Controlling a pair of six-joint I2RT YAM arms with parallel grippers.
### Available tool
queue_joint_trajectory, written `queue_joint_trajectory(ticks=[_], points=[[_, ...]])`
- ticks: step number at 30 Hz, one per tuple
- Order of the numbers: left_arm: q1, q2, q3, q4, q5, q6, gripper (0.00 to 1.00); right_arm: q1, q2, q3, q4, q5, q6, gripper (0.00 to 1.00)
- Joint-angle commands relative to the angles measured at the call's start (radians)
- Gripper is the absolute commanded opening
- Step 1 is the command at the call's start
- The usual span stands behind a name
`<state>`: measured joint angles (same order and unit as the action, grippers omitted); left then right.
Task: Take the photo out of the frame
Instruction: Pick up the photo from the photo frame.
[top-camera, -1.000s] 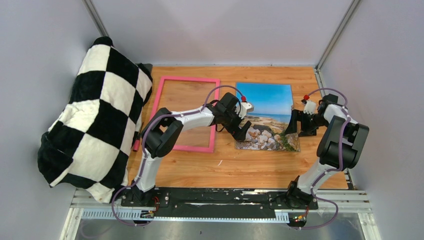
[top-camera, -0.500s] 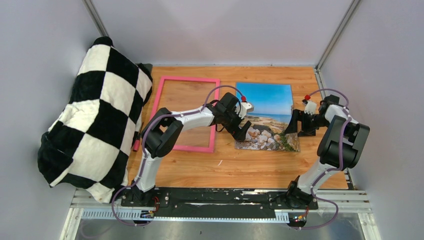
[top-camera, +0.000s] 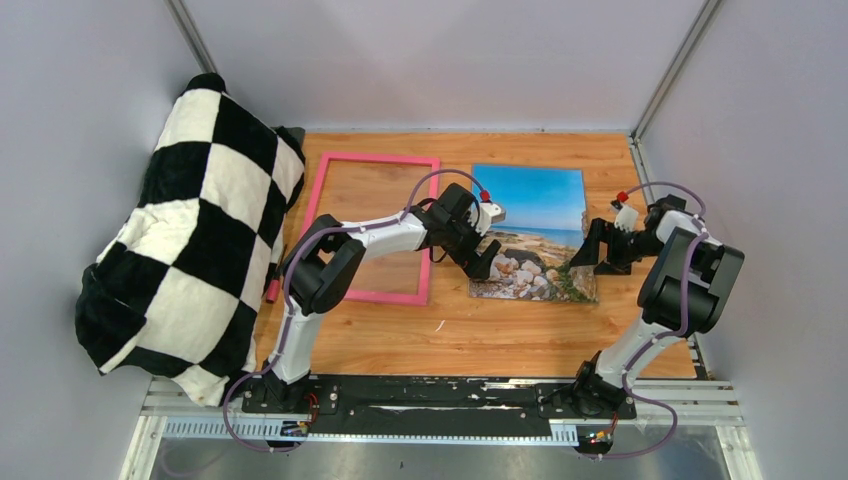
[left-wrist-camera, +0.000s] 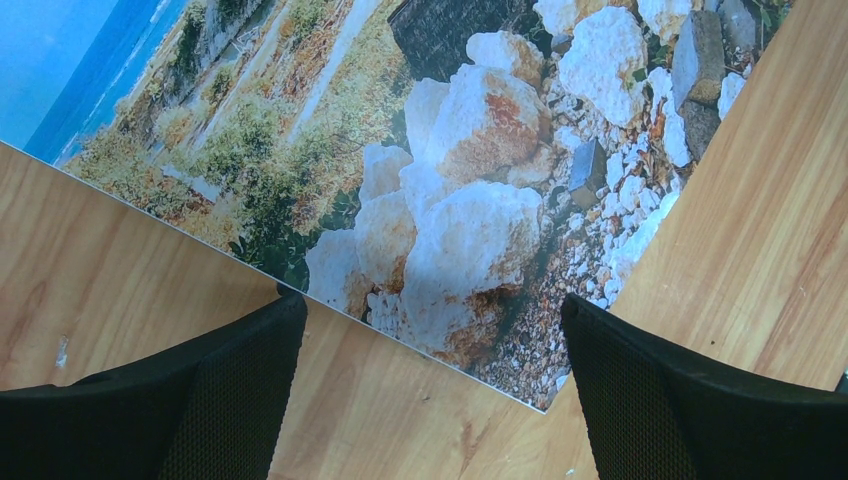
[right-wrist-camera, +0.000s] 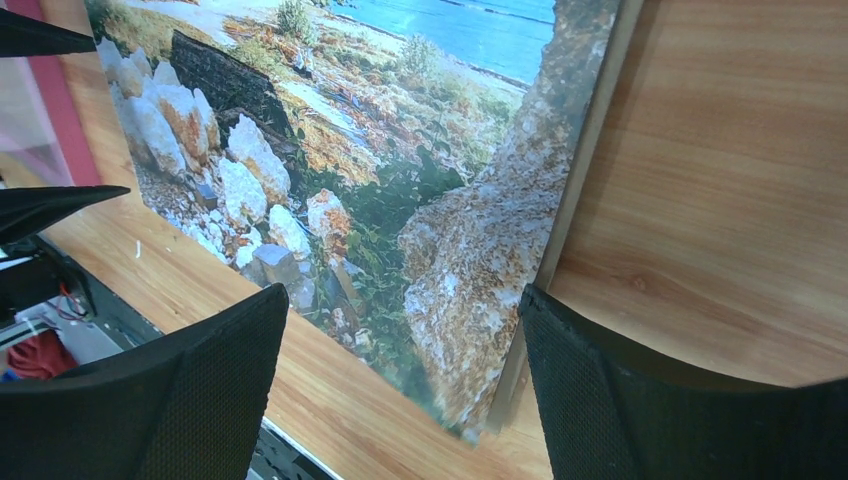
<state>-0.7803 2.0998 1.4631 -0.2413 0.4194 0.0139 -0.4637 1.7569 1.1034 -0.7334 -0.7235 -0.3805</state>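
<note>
The photo (top-camera: 535, 225), a seaside print with pale stones, lies flat on the wooden table to the right of the pink frame (top-camera: 380, 157), which is empty with wood showing through. My left gripper (top-camera: 488, 262) hovers open over the photo's near-left corner; in the left wrist view the photo (left-wrist-camera: 450, 150) lies below the gripper (left-wrist-camera: 430, 305), untouched. My right gripper (top-camera: 597, 255) is open at the photo's near-right corner. In the right wrist view the gripper (right-wrist-camera: 402, 295) straddles the photo (right-wrist-camera: 400, 150), and a thin pale board edge (right-wrist-camera: 580, 170) shows under the photo's right side.
A big black-and-white chequered cushion (top-camera: 190, 230) fills the left side, just short of the frame's left edge. A small red pen-like object (top-camera: 272, 290) lies beside the cushion. Grey walls close in the table at the back and on both sides.
My right gripper has shifted slightly right and nearer along the photo's right edge. The left arm and the photo have barely moved.
</note>
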Motion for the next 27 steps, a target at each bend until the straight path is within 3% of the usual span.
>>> queue_joint_trajectory(ticks=[1, 11, 27], points=[[0.003, 0.022, -0.012, -0.044, 0.015, -0.009, 1.0, -0.048, 0.012, 0.001, -0.067, -0.064, 0.018, 0.87], [0.003, 0.025, -0.022, -0.03, 0.017, -0.049, 1.0, -0.087, 0.052, 0.004, -0.117, -0.025, 0.017, 0.85], [0.003, 0.042, -0.026, -0.015, 0.04, -0.07, 1.0, -0.118, 0.123, 0.026, -0.18, -0.17, -0.039, 0.77]])
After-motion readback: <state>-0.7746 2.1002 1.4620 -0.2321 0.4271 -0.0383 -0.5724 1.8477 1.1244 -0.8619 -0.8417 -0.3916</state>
